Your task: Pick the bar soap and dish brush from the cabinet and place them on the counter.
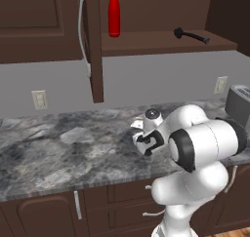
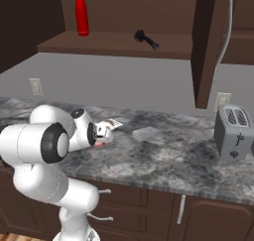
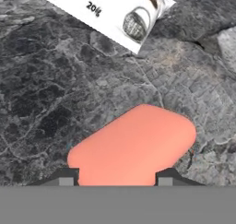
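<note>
The salmon-pink bar soap [image 3: 133, 147] lies between my gripper's [image 3: 115, 179] two finger tips, low over the marbled counter [image 3: 46, 89]. The gripper [image 2: 101, 136] looks shut on it; a sliver of pink soap [image 2: 99, 144] peeks out under the hand. From the left base view the gripper [image 1: 146, 144] hangs just above the counter [image 1: 58, 148], around the middle of its depth. The black dish brush [image 1: 191, 35] [image 2: 146, 39] lies on the open shelf of the dark brown cabinet [image 1: 97, 46], well above and behind the hand.
A tall red bottle [image 1: 114, 12] [image 2: 81, 12] stands on the same shelf. A whitish packet [image 3: 110, 13] [image 2: 113, 123] lies on the counter just beyond the soap. A grey toaster [image 2: 233, 131] sits to the right. The open cabinet door [image 2: 206, 46] juts out overhead.
</note>
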{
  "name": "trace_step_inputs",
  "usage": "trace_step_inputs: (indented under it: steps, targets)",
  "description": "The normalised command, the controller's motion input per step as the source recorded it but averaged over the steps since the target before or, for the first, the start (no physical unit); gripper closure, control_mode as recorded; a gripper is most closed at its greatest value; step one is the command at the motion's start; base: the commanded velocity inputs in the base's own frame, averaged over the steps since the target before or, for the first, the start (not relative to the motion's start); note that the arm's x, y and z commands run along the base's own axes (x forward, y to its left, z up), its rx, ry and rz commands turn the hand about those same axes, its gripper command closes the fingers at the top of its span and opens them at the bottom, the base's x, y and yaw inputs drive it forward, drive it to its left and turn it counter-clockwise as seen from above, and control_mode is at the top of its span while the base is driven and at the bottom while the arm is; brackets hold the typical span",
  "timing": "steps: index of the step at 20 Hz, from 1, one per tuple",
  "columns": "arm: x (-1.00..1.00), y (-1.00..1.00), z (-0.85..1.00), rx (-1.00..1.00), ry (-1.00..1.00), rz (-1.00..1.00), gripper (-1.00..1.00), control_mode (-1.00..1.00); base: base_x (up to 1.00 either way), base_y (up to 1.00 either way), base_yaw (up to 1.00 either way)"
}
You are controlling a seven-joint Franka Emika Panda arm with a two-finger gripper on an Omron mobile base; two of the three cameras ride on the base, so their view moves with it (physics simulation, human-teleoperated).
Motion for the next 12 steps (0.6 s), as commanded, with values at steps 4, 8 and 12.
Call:
trace_step_inputs:
  steps: [4, 8, 12]
  targets:
    - [0.23, 0.0, -0.46, 0.0, 0.01, 0.0, 1.0, -1.0, 0.0, 0.0, 0.0]
    - [0.2, 0.0, -0.56, 0.0, 0.0, 0.0, -1.0, -1.0, 0.0, 0.0, 0.0]
    - [0.12, -0.13, -0.37, 0.04, 0.0, 0.0, -1.0, -1.0, 0.0, 0.0, 0.0]
